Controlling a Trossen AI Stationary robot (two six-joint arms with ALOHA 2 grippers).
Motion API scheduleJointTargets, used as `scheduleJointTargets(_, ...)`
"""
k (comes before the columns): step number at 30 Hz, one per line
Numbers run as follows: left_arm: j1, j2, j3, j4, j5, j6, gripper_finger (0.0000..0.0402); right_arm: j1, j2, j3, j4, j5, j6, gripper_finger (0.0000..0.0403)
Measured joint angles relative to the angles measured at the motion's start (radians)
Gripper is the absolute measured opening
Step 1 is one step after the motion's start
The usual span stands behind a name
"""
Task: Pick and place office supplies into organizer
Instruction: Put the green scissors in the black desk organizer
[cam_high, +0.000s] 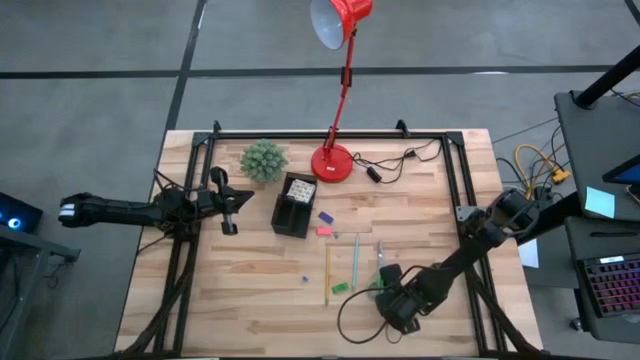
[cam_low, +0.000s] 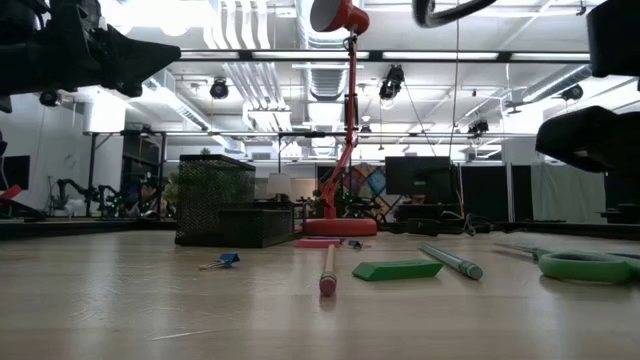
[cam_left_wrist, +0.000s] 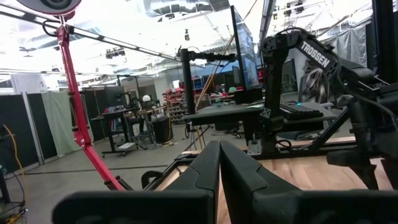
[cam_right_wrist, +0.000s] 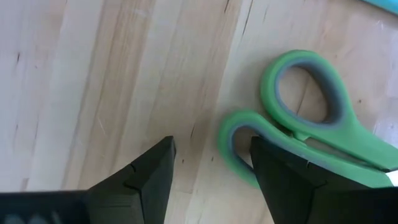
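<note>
The black organizer (cam_high: 291, 208) stands on the table near the middle, with a white dotted pad (cam_high: 300, 190) in it; it also shows in the low view (cam_low: 232, 212). Green-handled scissors (cam_right_wrist: 305, 124) lie flat on the table. A yellow pencil (cam_high: 327, 272), a green pen (cam_high: 355, 260), a green piece (cam_high: 341, 288), a pink piece (cam_high: 324, 231) and a purple piece (cam_high: 325, 217) lie near them. My right gripper (cam_right_wrist: 211, 146) is open above the scissors' handles and stands clear of the table in the low view (cam_low: 590, 140). My left gripper (cam_left_wrist: 219, 149) is shut and empty, left of the organizer (cam_high: 232, 207).
A red desk lamp (cam_high: 333, 160) with its cable stands at the far middle. A small green spiky plant (cam_high: 263, 159) sits left of it. A small blue clip (cam_low: 222, 262) lies near the pencil. Bare wood lies at the near left (cam_high: 230, 300).
</note>
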Motion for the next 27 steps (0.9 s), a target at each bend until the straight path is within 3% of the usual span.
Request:
scheduleJointTargets(10, 0.000, 0.000, 0.000, 0.000, 0.000, 0.000, 0.0000, -0.047, 0.000, -0.001, -0.005, -0.035, -0.045, 0.0191)
scheduleJointTargets(27, 0.000, 0.000, 0.000, 0.000, 0.000, 0.000, 0.0000, -0.052, 0.000, -0.002, -0.005, -0.019, -0.044, 0.0060)
